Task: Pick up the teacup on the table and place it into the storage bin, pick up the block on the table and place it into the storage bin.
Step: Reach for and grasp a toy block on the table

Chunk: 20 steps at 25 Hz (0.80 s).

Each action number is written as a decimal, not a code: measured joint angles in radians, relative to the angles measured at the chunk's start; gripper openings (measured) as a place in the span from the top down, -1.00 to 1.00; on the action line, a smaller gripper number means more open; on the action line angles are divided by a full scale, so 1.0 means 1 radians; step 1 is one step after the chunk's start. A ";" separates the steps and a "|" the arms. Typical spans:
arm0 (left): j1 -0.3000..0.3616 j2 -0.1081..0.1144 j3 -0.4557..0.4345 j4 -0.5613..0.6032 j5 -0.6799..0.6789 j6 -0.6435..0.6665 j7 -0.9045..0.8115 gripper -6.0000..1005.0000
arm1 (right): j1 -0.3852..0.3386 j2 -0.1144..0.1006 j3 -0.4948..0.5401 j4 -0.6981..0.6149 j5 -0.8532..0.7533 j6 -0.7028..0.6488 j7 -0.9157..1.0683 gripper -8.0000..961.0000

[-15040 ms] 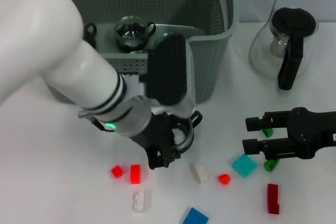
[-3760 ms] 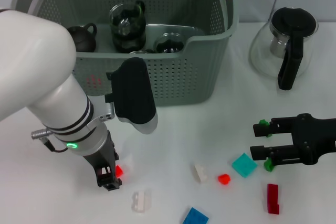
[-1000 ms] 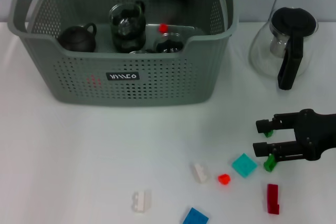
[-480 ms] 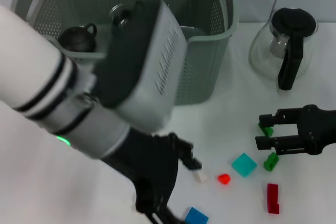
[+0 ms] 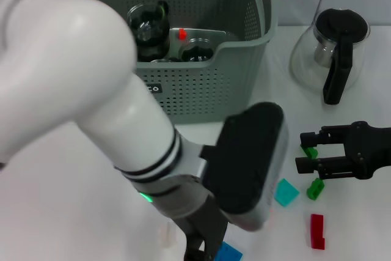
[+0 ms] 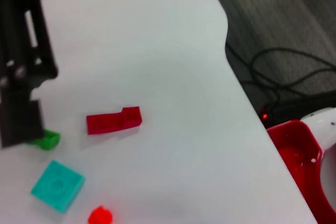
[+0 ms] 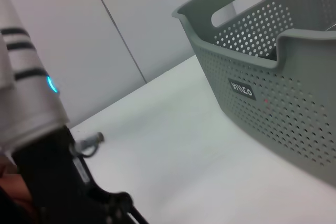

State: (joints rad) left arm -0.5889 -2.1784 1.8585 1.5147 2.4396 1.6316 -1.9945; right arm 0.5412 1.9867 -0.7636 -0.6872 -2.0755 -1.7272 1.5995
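Reaching low over the near edge of the table (image 5: 73,212), the left gripper (image 5: 201,250) is hanging right beside the blue block (image 5: 227,253), its arm filling the foreground; whether its fingers are spread or closed cannot be told. Farther right, the right gripper (image 5: 303,156) is hovering with fingers parted and nothing between them, green blocks (image 5: 314,189) just below it, the dark red block (image 5: 317,231) and teal block (image 5: 285,192) close by. The blue block is lying nearer the left arm, the likelier one to take it. Beyond, the storage bin (image 5: 208,90) is holding teacups (image 5: 146,29) and a small red block (image 5: 181,33), with no teacup seen on the table; the glass jug (image 5: 333,53) is standing at its right
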 joint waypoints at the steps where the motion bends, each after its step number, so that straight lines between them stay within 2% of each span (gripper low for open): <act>1: -0.010 0.000 0.024 -0.021 0.011 -0.027 -0.014 -0.88 | -0.001 0.001 0.001 0.000 0.000 0.000 0.000 -0.55; 9: -0.038 0.000 0.153 -0.078 0.071 -0.127 -0.021 -0.86 | -0.004 0.003 0.014 0.001 0.000 0.002 0.000 -0.55; 14: -0.072 0.000 0.214 -0.149 0.075 -0.181 -0.037 -0.85 | -0.005 0.005 0.014 0.002 0.000 0.002 0.000 -0.55; 20: -0.082 0.000 0.264 -0.162 0.093 -0.219 -0.041 -0.83 | -0.004 0.004 0.023 0.002 0.001 0.002 0.000 -0.55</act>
State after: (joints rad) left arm -0.6708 -2.1782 2.1220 1.3523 2.5327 1.4126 -2.0360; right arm 0.5373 1.9911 -0.7405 -0.6856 -2.0741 -1.7257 1.5997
